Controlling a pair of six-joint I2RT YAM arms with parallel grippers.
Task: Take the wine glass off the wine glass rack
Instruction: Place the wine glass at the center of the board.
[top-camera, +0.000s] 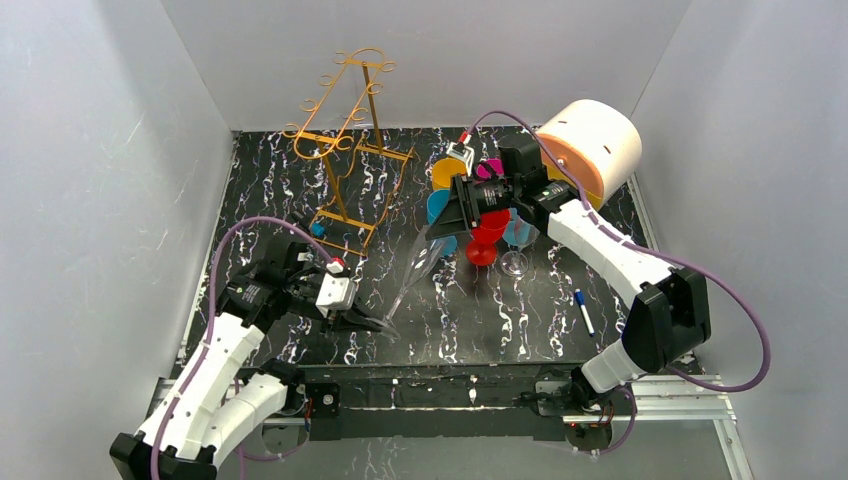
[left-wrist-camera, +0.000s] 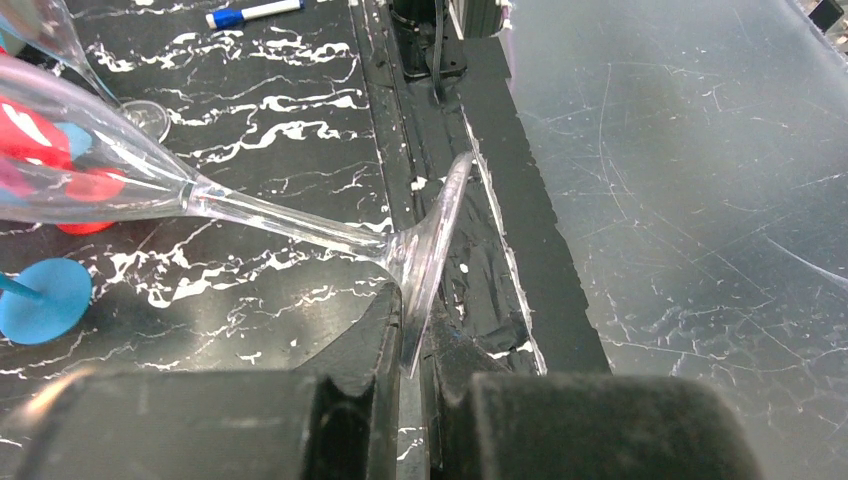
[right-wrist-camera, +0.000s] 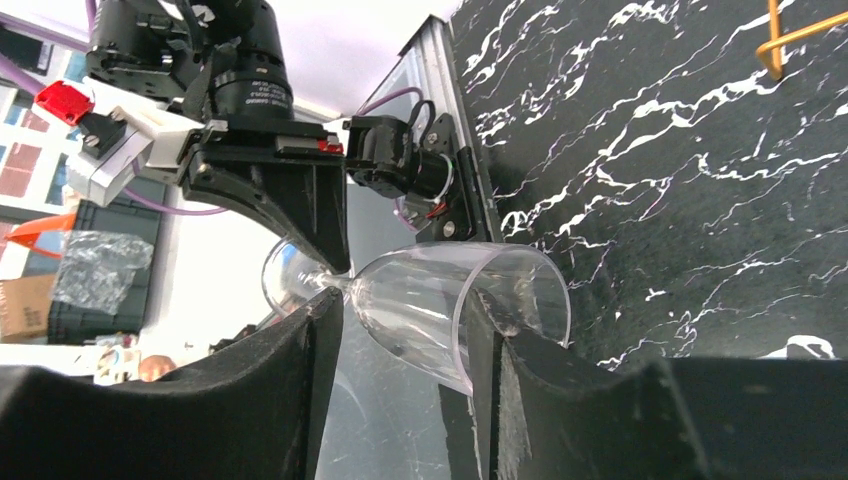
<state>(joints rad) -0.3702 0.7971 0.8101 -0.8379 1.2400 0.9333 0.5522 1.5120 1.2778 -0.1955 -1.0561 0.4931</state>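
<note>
The wine glass rack (top-camera: 345, 140) is a golden wire stand at the back left of the black marbled table, and no glass hangs on it. A corner of the rack (right-wrist-camera: 790, 40) shows in the right wrist view. The clear wine glass (top-camera: 415, 270) is off the rack, tilted in the air between the arms. My left gripper (top-camera: 375, 322) (left-wrist-camera: 412, 335) is shut on the edge of its foot. My right gripper (top-camera: 442, 225) (right-wrist-camera: 410, 320) stands open around the wine glass bowl (right-wrist-camera: 450, 300). One finger is at the rim and the other near the stem, with a gap beside the bowl.
Coloured plastic stemware stands at the back middle: a red glass (top-camera: 487, 235), blue cups (top-camera: 438, 207) and a yellow cup (top-camera: 447, 172). Nearby are another clear glass (top-camera: 516, 250), a big white-and-orange cylinder (top-camera: 592, 145) and a blue marker (top-camera: 584, 310) (left-wrist-camera: 250, 13).
</note>
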